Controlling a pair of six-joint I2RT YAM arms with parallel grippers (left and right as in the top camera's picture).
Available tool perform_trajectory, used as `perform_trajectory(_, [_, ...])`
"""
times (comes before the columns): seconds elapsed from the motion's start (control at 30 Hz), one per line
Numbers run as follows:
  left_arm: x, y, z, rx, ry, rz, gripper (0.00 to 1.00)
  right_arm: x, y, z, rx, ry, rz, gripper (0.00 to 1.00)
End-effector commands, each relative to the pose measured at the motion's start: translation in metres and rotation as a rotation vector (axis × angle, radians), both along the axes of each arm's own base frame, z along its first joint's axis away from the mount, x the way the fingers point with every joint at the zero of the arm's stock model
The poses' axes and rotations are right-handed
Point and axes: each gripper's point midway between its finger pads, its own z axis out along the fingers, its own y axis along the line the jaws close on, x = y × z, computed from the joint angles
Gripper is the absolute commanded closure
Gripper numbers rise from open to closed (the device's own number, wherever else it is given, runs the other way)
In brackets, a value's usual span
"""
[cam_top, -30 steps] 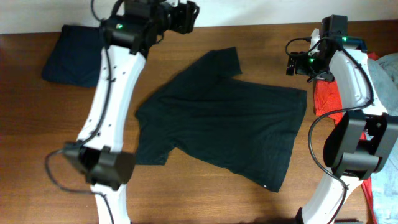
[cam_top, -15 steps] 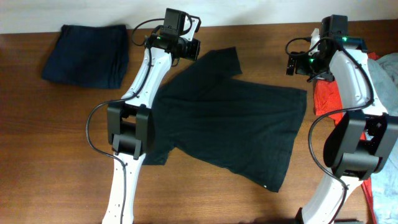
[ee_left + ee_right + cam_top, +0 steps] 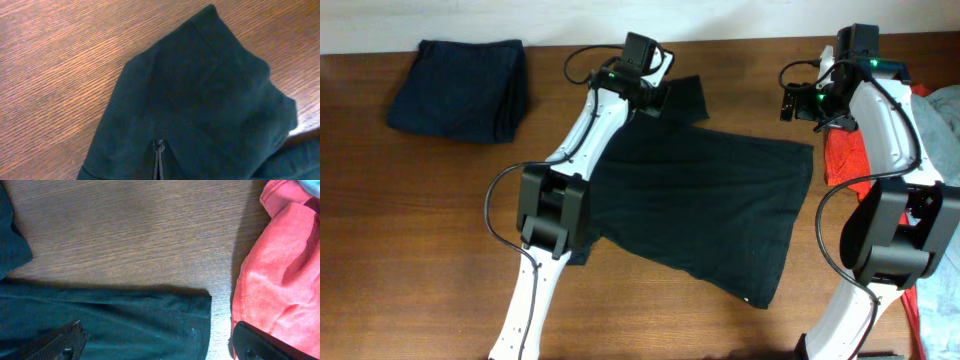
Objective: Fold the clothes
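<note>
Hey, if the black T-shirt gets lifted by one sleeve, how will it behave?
Probably floppy: the T-shirt lies flat with soft creases, so most of it should hang and drag behind. Likely light, since the cloth looks thin. It may slide rather than catch, as the wooden table looks smooth.

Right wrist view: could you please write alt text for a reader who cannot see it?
The open right end effector hovers over a corner of a black T-shirt lying flat on a wooden table. A red garment lies beside it, with a strip of bare wood between them.
</note>
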Motion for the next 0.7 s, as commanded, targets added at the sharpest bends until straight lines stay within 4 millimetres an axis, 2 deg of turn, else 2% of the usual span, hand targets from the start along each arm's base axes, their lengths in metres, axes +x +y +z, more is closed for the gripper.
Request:
perform_trajectory(0.0, [0.004,0.012,-0.013,0.055,-0.003,0.019,0.99,0.003,-0.002,0.006,0.008,-0.018,-0.012,0.01])
perform_trajectory(0.23, [0.006,0.021,-0.029,0.105,0.002,0.048,0.99,0.003,-0.002,0.006,0.008,-0.018,-0.012,0.01])
perform_trajectory(0.4, [0.003,0.023,-0.054,0.122,0.036,0.047,0.98,0.003,-0.002,0.006,0.008,-0.018,-0.012,0.01])
perform_trajectory(0.5, [0.008,0.043,-0.068,0.197,0.029,0.101,0.98,0.003,-0.002,0.006,0.008,-0.018,-0.011,0.02])
perform_trajectory(0.6, [0.018,0.063,-0.066,0.211,0.012,0.143,0.98,0.003,-0.002,0.006,0.008,-0.018,-0.012,0.02])
perform_trajectory(0.67, [0.029,0.084,-0.064,0.204,0.003,0.183,0.98,0.003,-0.002,0.006,0.008,-0.018,-0.012,0.01])
